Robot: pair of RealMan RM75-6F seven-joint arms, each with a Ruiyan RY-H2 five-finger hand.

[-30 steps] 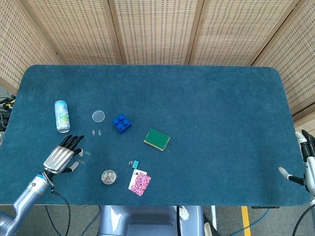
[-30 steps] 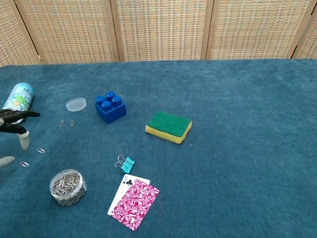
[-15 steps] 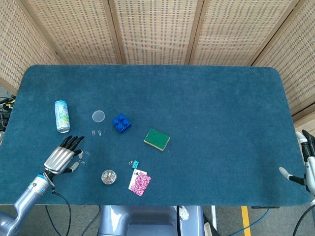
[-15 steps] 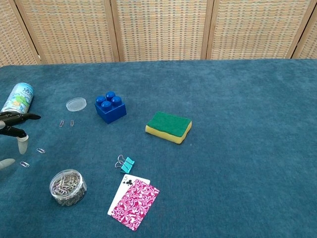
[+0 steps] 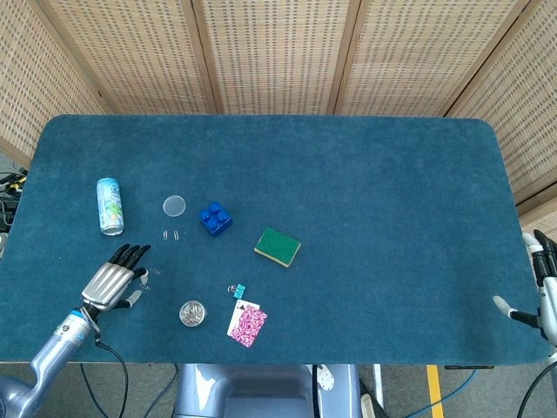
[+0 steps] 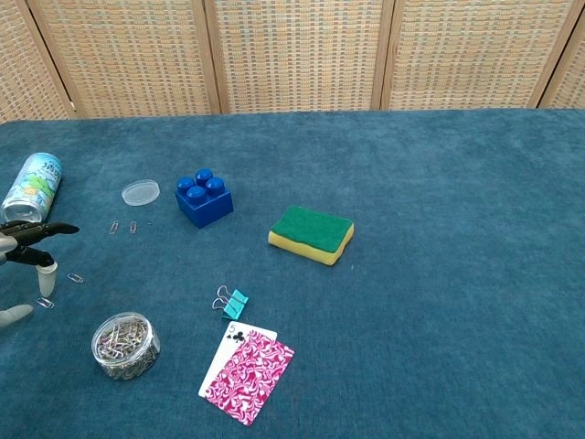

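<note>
Blue felt table [image 5: 348, 174], scattered paperclips [image 6: 74, 277]

In the chest view the left hand [image 6: 20, 251] is cut off by the left edge, so only its dark fingertips [image 6: 55, 229] and pale thumb show. The loose paper clips [image 6: 75, 277] just beside those fingertips are small but can be made out. In the head view the right hand [image 5: 540, 287] is cut by the right edge, its fingers only partly visible.

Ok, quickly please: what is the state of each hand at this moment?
Left hand: open, fingers spread, holding nothing, over loose paper clips.
Right hand: at the table edge, mostly out of frame; open, holding nothing.
</note>
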